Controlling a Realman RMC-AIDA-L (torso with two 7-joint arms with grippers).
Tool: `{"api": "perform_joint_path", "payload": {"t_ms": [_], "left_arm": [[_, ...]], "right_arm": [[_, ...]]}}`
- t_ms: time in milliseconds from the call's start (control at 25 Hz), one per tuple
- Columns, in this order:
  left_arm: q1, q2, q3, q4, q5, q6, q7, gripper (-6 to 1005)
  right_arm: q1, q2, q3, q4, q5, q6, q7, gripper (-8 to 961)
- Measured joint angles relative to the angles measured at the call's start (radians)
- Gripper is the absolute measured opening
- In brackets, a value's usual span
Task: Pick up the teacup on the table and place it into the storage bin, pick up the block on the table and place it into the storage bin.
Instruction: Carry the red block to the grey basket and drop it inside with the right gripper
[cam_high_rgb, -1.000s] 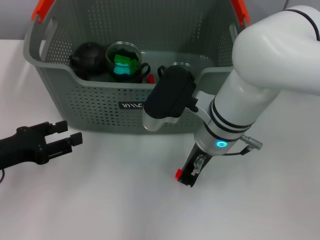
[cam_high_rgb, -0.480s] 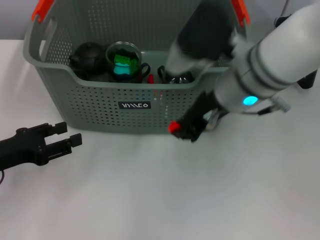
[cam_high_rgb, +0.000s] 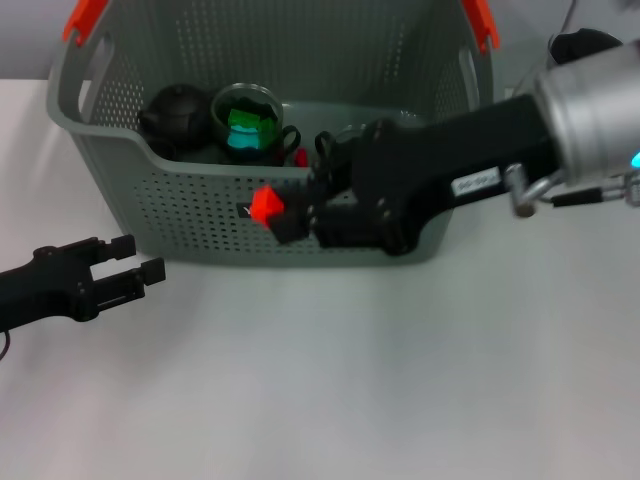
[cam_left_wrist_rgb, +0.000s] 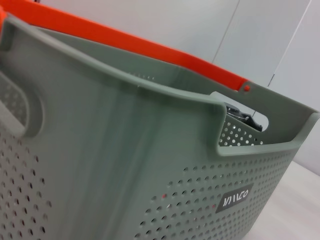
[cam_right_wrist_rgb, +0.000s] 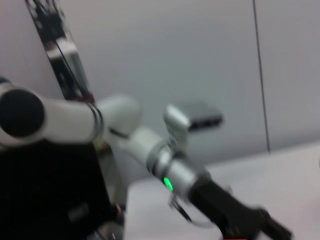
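Observation:
A small red block (cam_high_rgb: 264, 203) hangs in the air in front of the storage bin's front wall (cam_high_rgb: 190, 215), close to its black label. My right gripper (cam_high_rgb: 277, 216) is shut on the block, its black body reaching in from the right. The grey-green perforated storage bin also shows in the left wrist view, near wall (cam_left_wrist_rgb: 115, 165). Inside it sit a dark teacup (cam_high_rgb: 247, 120) with green contents and a black round pot (cam_high_rgb: 178, 115). My left gripper (cam_high_rgb: 140, 258) rests open and empty low at the left, short of the bin.
Orange handle ends (cam_high_rgb: 85, 20) top the bin's corners. A dark cup handle (cam_high_rgb: 322, 143) peeks out of the bin behind my right gripper. White table (cam_high_rgb: 300, 380) stretches in front of the bin.
My right arm has lifted the red block off the table and swung it up and left to the bin's front wall. The left gripper has barely moved.

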Motion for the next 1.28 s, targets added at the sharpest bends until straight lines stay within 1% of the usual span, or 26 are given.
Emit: {"api": "perform_joint_path", "payload": {"t_ms": [160,280,360,480,560,600,680,840,920,1000,1040,1160,1200,1240,1280], "left_arm": [[-0.003,0.001,0.0,0.0,0.0,0.001,0.0,658],[-0.003,0.001,0.0,0.0,-0.001,0.0,0.0,658],[-0.003,0.001,0.0,0.001,-0.001,-0.001,0.0,658],[-0.003,0.001,0.0,0.004,-0.002,0.0,-0.003,658],[-0.003,0.001,0.0,0.005,-0.002,0.0,-0.008,658],[-0.004,0.001,0.0,0.005,-0.002,-0.001,-0.01,658],[-0.007,0.002,0.0,0.006,-0.002,-0.002,-0.012,658],[-0.017,0.004,0.0,0.007,-0.002,0.001,-0.013,658],[-0.02,0.004,0.0,0.005,-0.002,0.001,-0.014,658],[-0.023,0.004,0.0,0.002,-0.002,0.0,-0.014,658],[-0.023,0.004,0.0,0.001,-0.002,-0.002,-0.014,658],[-0.022,0.003,0.0,0.001,-0.002,-0.003,-0.014,658],[-0.02,0.003,0.0,0.001,-0.002,-0.003,-0.014,658],[-0.017,0.003,-0.003,0.002,-0.002,-0.003,-0.014,658],[-0.016,0.003,-0.005,0.003,-0.002,-0.003,-0.014,659]], "right_arm": [[-0.006,0.002,0.081,-0.014,0.056,0.003,-0.043,196],[-0.002,0.001,0.158,-0.047,0.066,0.07,-0.039,196],[0.007,-0.005,0.184,-0.076,0.037,0.143,-0.013,197],[0.053,-0.02,0.192,-0.116,-0.089,0.251,0.106,197],[0.126,-0.035,0.191,-0.115,-0.236,0.277,0.214,197],[0.171,-0.039,0.19,-0.107,-0.309,0.278,0.26,197],[0.267,-0.036,0.189,-0.068,-0.475,0.27,0.321,201],[0.438,-0.007,0.195,0.071,-0.761,0.266,0.353,216],[0.51,0.001,0.188,0.178,-0.838,0.297,0.348,224],[0.56,-0.001,0.171,0.297,-0.853,0.345,0.334,232],[0.581,0.0,0.16,0.36,-0.853,0.369,0.323,236],[0.596,0.004,0.111,0.44,-0.848,0.426,0.293,247],[0.59,0.006,0.089,0.441,-0.84,0.444,0.289,251],[0.577,0.007,0.066,0.427,-0.826,0.463,0.288,293],[0.55,0.008,0.047,0.387,-0.791,0.482,0.292,335]]}}
